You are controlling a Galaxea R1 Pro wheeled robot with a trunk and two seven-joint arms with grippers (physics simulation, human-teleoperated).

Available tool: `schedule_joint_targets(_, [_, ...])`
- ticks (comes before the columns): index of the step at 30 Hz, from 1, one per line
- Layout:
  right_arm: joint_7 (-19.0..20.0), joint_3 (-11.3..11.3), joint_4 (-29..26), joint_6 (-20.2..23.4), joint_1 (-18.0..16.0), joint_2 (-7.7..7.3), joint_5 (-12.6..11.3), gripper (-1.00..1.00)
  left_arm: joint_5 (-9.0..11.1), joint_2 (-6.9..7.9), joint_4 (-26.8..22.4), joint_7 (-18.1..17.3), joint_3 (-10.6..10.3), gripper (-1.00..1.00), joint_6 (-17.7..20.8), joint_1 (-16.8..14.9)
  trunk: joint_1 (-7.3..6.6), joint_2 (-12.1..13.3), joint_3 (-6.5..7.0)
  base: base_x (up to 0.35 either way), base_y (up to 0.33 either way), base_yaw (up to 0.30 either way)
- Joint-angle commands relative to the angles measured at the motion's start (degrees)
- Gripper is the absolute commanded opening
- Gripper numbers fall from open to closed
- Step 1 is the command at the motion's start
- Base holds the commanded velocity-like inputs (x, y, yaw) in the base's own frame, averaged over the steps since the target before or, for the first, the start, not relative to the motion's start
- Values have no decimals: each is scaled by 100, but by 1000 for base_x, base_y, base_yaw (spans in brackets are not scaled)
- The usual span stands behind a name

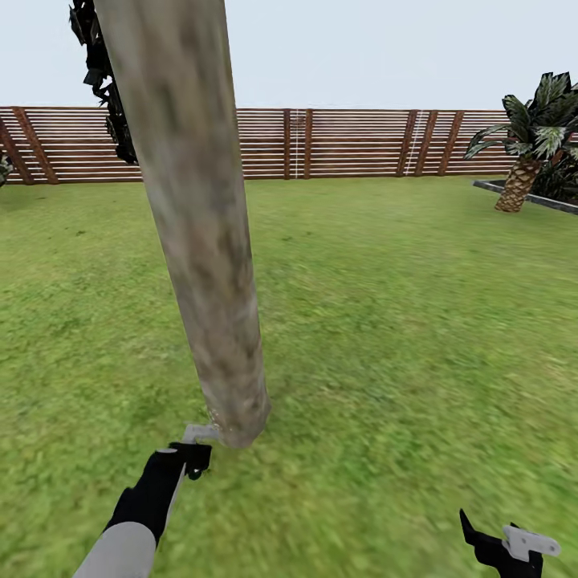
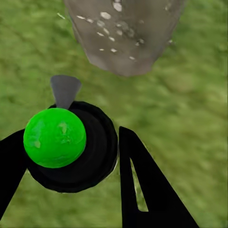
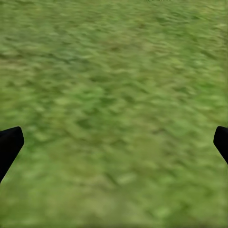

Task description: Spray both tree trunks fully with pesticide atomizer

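My left gripper [image 2: 71, 161] is clamped on the pesticide atomizer [image 2: 71, 147], its fingers [image 2: 142, 190] hugging the round black body with the bright green cap facing my wrist camera and the grey nozzle aimed at the foot of the tree trunk [image 2: 126, 38]. From my head, that gripper [image 1: 191, 457] sits at about 7 o'clock, just beside the base of the trunk [image 1: 201, 233], which rises thick and mottled grey-brown toward 11 o'clock. White specks of pesticide [image 2: 107, 23] dot the bark near the bottom (a loose scatter, bark showing between them). My right gripper [image 1: 506, 550] hangs low at 5 o'clock over the floor [image 1: 401, 321], well apart from the trunk; its fingers [image 3: 9, 145] sit wide, with nothing but grass between them. Out at 2 o'clock a palm [image 1: 530, 144] stands by the wooden fence [image 1: 353, 143].
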Motion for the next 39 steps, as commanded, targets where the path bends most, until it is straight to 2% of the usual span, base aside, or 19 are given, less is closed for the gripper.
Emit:
schedule_joint_targets(1, [0,0,0,0,1,0,0,100,12,34,-105,-6,-2,-100,13,7,0,0,-1,0,0,0])
schedule_joint_targets(4, [0,0,0,0,0,0,0,100,9,47,-152,-16,-58,-100,30,17,0,0,-1,0,0,0])
schedule_joint_targets(6, [0,0,0,0,0,0,0,100,4,-33,-111,-20,-136,-100,60,21,0,0,-1,0,0,0])
schedule_joint_targets(8, [0,0,0,0,2,0,1,100,10,-78,-102,-29,-264,-100,104,22,0,0,-1,0,0,0])
schedule_joint_targets(11, [0,0,0,0,4,0,3,100,27,-147,-128,-36,-640,-100,481,22,0,0,-1,0,0,0])
schedule_joint_targets(14, [0,6,0,0,2,0,7,100,41,-145,-155,-60,-743,-100,563,18,0,0,-1,0,0,0])
schedule_joint_targets(18, [0,9,8,0,2,0,8,100,82,-82,-419,-184,-692,-100,633,13,0,0,-1,0,0,0])
schedule_joint_targets(20, [0,9,8,0,3,0,8,100,170,-43,-714,-393,-585,-100,847,13,0,0,-1,0,0,0])
schedule_joint_targets(26, [0,9,9,0,1,0,9,100,185,222,-1398,-940,-565,-100,1244,15,0,0,-1,0,0,0])
schedule_joint_targets(32, [0,9,16,0,4,0,9,100,150,204,-1474,-1016,-667,-100,1412,29,0,0,-1,0,0,0])
schedule_joint_targets(34, [0,9,17,0,2,0,9,100,138,185,-1443,-995,-888,-100,1420,30,0,0,-1,0,0,0])
schedule_joint_targets(35, [0,9,17,0,2,0,9,100,139,172,-1428,-983,-1152,-100,1429,30,0,0,-1,0,0,0])
schedule_joint_targets(37, [0,3,17,0,2,-8,9,100,153,135,-1437,-980,-1458,-100,1464,31,0,0,-1,0,0,0])
schedule_joint_targets(39, [-4,1,17,-2,2,-15,6,100,150,119,-1444,-981,-1561,-100,1476,31,0,0,-1,0,0,0])
